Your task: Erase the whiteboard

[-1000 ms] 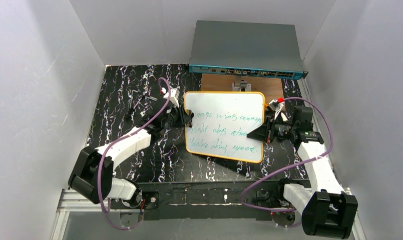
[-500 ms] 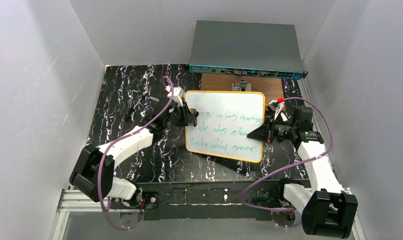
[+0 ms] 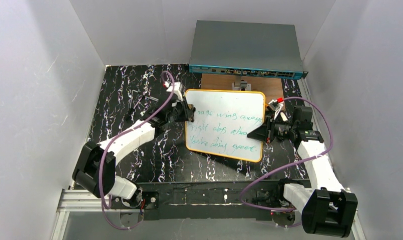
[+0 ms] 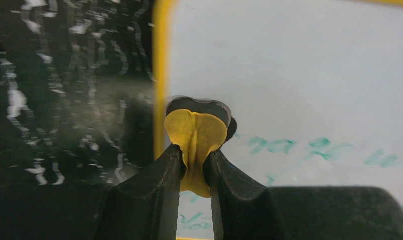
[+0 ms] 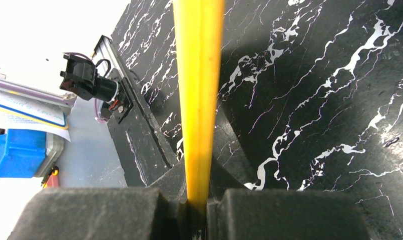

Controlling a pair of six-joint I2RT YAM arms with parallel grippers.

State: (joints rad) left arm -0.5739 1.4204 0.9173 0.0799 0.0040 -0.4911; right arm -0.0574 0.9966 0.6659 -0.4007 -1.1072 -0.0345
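Your left fingers (image 4: pixel 154 190) are pinched tight on a small yellow eraser pad (image 4: pixel 195 131) with a dark backing. It's squeezed so hard that it folds down the middle and bulges past the tips. The left gripper (image 3: pixel 185 114) has it at the whiteboard's (image 3: pixel 229 105) upper-left corner, just inside the orange-yellow rim and at the start of the first line of green handwriting (image 3: pixel 229 131). I can't tell whether the pad is touching the surface or is just off it. At the whiteboard's right edge, your right gripper (image 5: pixel 196 202) is clamped on the rim itself, with the yellow edge running straight up between the jaws. The whiteboard is held up above the black marbled mat (image 3: pixel 119 105), with three lines of writing across it.

Here's what could bite you. That folded pad offers only a small face, so a sideways drag could twist it out of the pinch. Press too low and the hard fingertips will scrape the board instead. The right hold is on a thin rim only, so a firm wipe could pivot the whiteboard or pull it loose.

Each line ends right beside the right gripper, so a full sweep brings the two grippers close together. Behind the whiteboard's far edge sit a brown wooden board (image 3: pixel 217 81) and a grey network switch (image 3: pixel 247 47). Purple cables (image 3: pixel 139 125) loop off both side edges, so watch for snags.
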